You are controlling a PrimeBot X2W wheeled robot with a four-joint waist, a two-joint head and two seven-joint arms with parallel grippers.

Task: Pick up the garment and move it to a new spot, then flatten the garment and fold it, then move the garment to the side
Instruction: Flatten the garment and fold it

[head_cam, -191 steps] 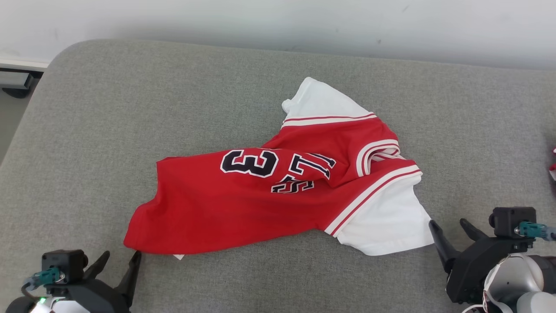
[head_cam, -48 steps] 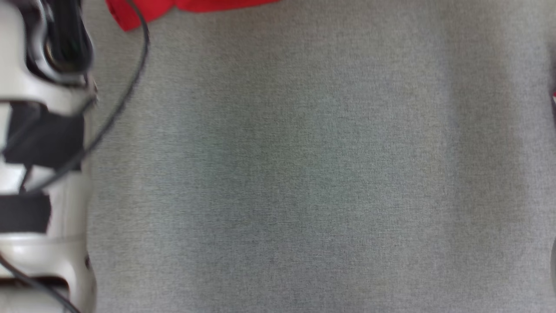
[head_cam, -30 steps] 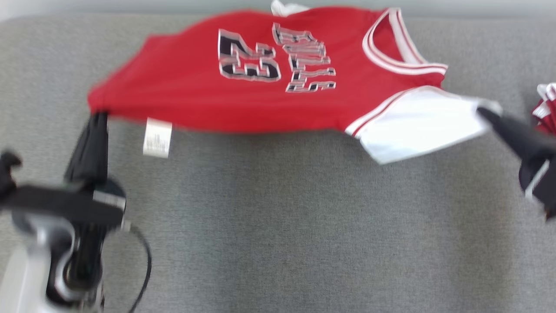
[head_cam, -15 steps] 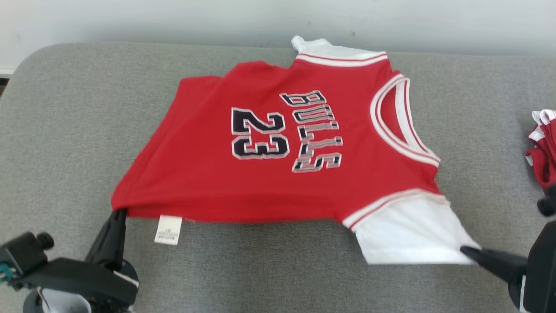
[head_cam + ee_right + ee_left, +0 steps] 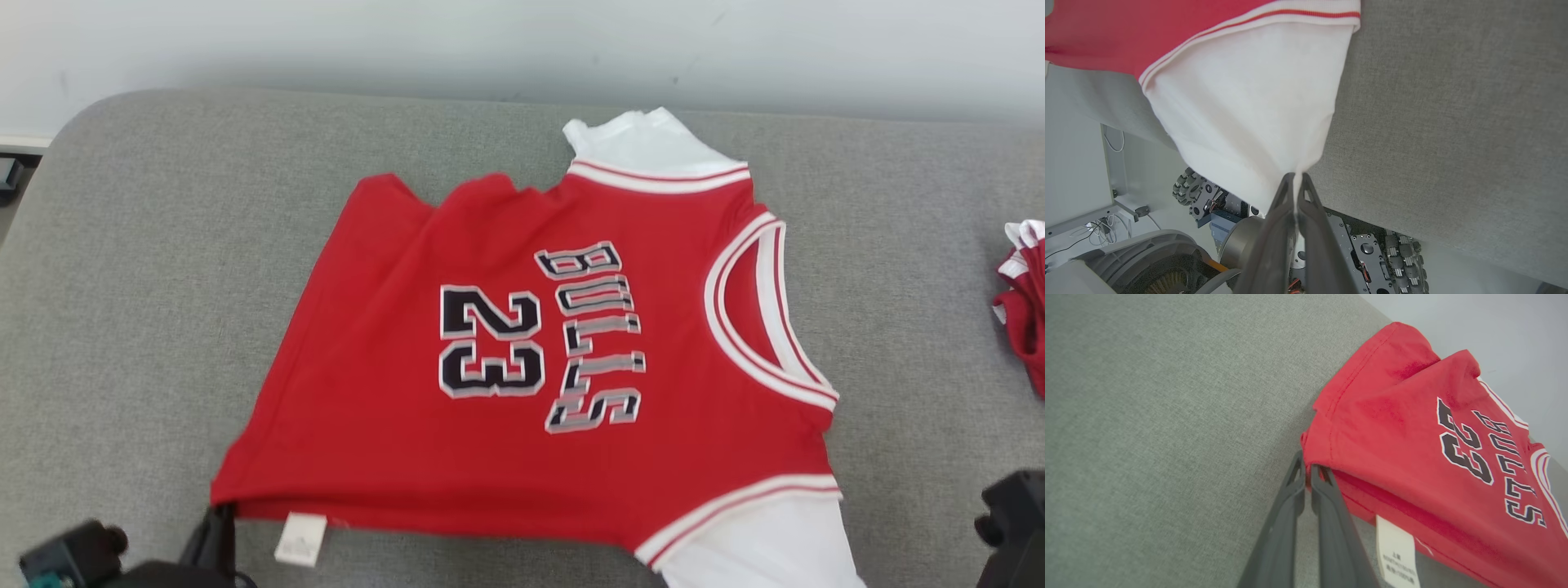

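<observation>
Obs.: garment (image 5: 522, 384), a red jersey with white sleeves, lies spread on the grey padded surface (image 5: 147, 269), print "BULLS 23" facing up. It sits about mid-width of the surface, collar towards the surface's right end, hem towards its left end. The far white sleeve lies close to the surface's far edge, and the far hem corner is rumpled.

Left gripper (image 5: 1306, 467): jaws clenched on the near hem corner, red cloth pinched between the tips, low over the surface close to its near edge. A white care label (image 5: 1396, 555) hangs from the near side seam just beside the fingers (image 5: 1331, 506).

Right gripper (image 5: 1294, 177): jaws clenched on the tip of the near white sleeve. The sleeve is drawn to a point at the tips and overhangs the surface's near edge.

Also noted: a red and white cloth bundle (image 5: 1024, 302) at the surface's right end, well apart from the garment
</observation>
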